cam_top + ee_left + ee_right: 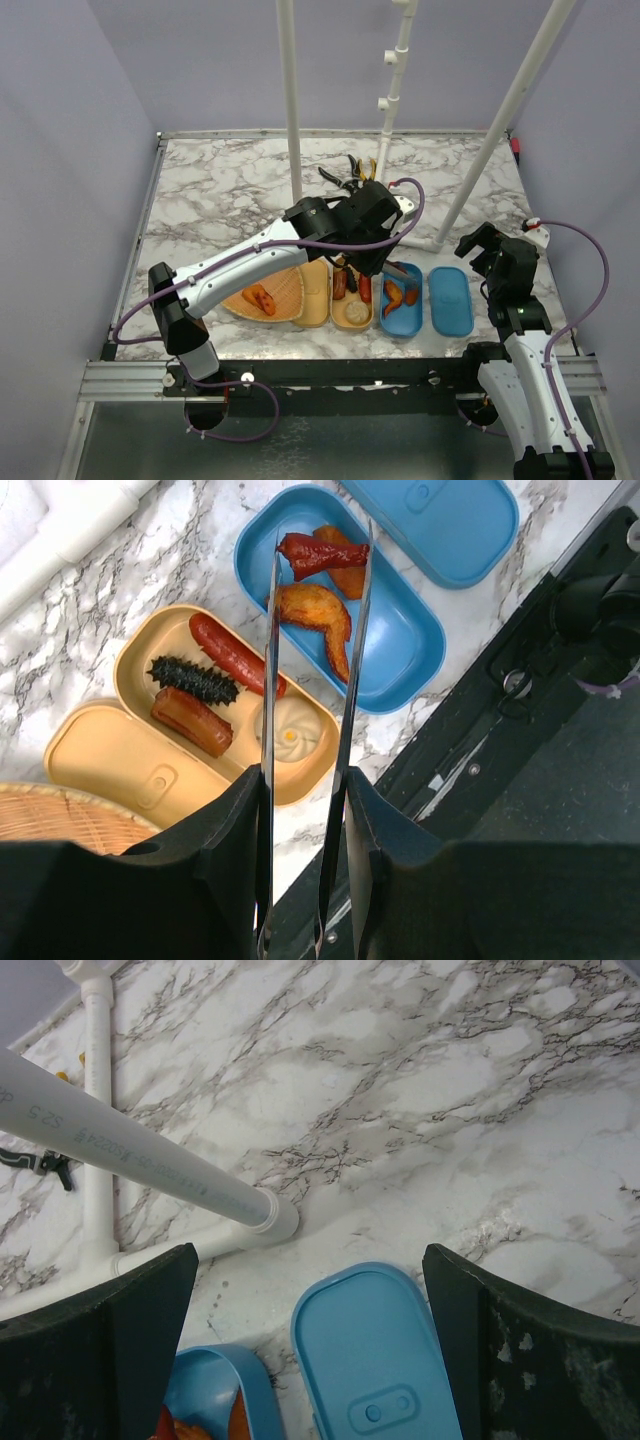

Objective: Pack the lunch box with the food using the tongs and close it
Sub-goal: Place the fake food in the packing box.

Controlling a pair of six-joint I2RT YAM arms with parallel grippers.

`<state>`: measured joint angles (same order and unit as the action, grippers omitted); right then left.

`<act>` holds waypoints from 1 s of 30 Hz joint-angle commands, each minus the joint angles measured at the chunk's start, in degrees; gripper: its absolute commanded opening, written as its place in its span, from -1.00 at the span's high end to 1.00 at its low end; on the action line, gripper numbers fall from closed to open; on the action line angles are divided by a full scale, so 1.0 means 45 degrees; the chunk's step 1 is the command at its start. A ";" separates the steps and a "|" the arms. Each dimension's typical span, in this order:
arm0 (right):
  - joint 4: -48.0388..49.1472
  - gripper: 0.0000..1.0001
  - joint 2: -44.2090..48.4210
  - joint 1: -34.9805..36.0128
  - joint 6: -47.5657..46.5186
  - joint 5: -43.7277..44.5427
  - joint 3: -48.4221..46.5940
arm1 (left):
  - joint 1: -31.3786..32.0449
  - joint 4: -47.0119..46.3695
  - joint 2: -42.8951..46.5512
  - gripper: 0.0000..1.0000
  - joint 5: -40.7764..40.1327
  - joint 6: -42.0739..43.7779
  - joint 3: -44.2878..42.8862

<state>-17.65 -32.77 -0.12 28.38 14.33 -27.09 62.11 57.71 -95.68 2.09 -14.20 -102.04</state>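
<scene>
My left gripper (303, 790) is shut on the grey metal tongs (268, 680), which reach out over the blue lunch box (405, 655). A red food piece (322, 552) is pinched between the tong tips above the box's far end. Two orange pieces (315, 615) lie in the box. In the top view the left gripper (365, 225) hangs behind the blue lunch box (417, 318). The blue lid (450, 300) lies flat to its right. My right gripper (310, 1290) is open and holds nothing, well above the table behind the blue lid (375, 1360).
A yellow box (135, 675) holds two sausages, a dark spiky piece and a beige bun (290, 735); its lid (100, 760) lies alongside. A wicker basket (285, 290) holds orange food (260, 297). Pliers (350, 175) and white pipes (290, 100) stand behind.
</scene>
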 commanded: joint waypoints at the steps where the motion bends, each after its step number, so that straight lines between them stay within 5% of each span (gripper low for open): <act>1: 0.0075 -1.00 0.0135 -0.0032 -0.0203 0.0078 0.0123 | -0.0013 -0.1252 0.0054 0.38 0.0158 -0.0413 0.0145; 30: 0.0079 -1.00 0.0018 -0.0032 -0.0208 0.0174 0.0122 | -0.0129 -0.0806 -0.0251 0.13 -0.0853 -0.0550 0.0278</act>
<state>-17.65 -32.71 -0.12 28.38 14.33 -27.09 61.84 54.19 -96.66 -0.25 -16.67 -101.34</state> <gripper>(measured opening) 0.998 0.426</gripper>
